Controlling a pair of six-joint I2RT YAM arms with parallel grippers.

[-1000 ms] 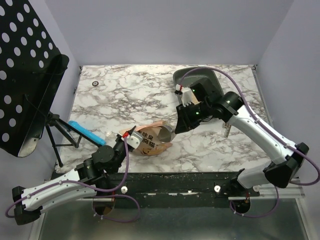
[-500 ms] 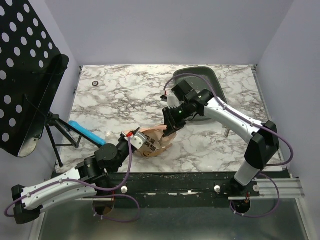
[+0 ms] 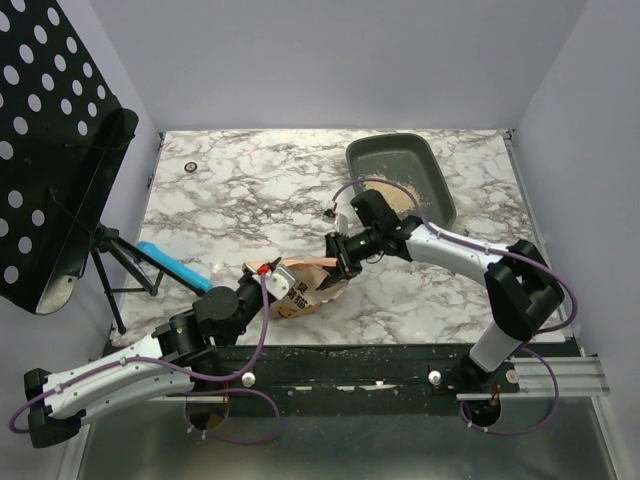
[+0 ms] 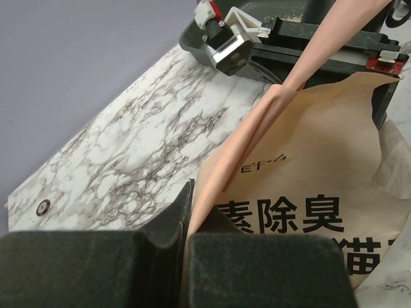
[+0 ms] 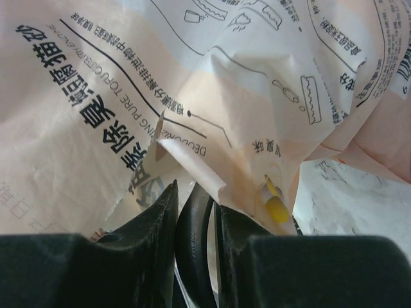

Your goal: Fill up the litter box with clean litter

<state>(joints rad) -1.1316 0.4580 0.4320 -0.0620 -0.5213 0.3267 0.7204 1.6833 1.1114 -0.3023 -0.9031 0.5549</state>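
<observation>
In the top view, your left gripper (image 3: 272, 283) and right gripper (image 3: 341, 262) meet the litter bag (image 3: 305, 285) from opposite sides, left jaws at its far-left corner, right jaws at its far-right end. The litter box (image 3: 432, 165) lies well apart from both, behind the right jaws rather than ahead of them. The clean litter (image 3: 388, 192) is a pale heap around the middle of the box.

In the left wrist view, your left gripper (image 4: 188, 192) is pinched tight on a fold of the bag (image 4: 302, 192), which spreads out ahead of the jaws. The box's dark wall (image 4: 192, 40) stands far beyond them.

In the right wrist view, your right gripper (image 5: 196, 192) stands narrow, closed on a thin dark curved piece (image 5: 192, 221); you cannot tell what it is. The crumpled printed bag (image 5: 96, 96) fills everything just ahead of the jaws.
</observation>
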